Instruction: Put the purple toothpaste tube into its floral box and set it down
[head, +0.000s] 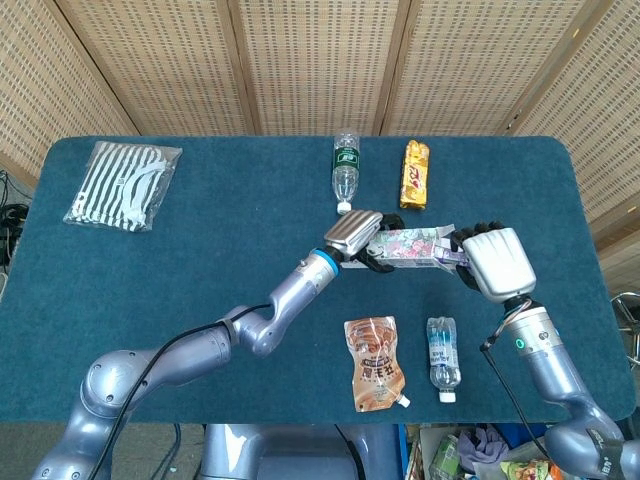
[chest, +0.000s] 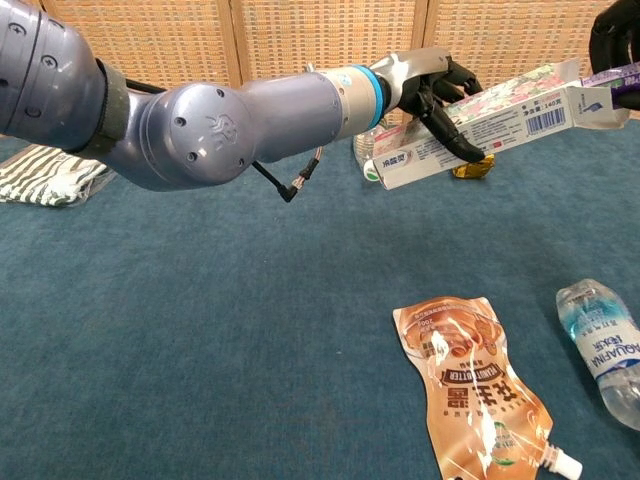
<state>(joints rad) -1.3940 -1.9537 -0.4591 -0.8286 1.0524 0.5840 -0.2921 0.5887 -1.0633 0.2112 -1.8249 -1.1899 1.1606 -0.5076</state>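
My left hand (head: 352, 237) grips the floral box (head: 403, 245) by its left end and holds it above the table. In the chest view the floral box (chest: 478, 122) tilts up to the right, with its open flaps toward my right hand (chest: 612, 35). My right hand (head: 493, 262) holds the purple toothpaste tube (head: 453, 258) by its tail. Most of the tube is hidden inside the box. Only a short purple stub (chest: 622, 79) shows past the flaps in the chest view.
A clear water bottle (head: 344, 168) and a yellow snack bar (head: 415, 173) lie at the back. A striped pouch (head: 122, 185) sits at the far left. An orange peanut butter pouch (head: 376, 362) and a small water bottle (head: 443, 353) lie near the front edge.
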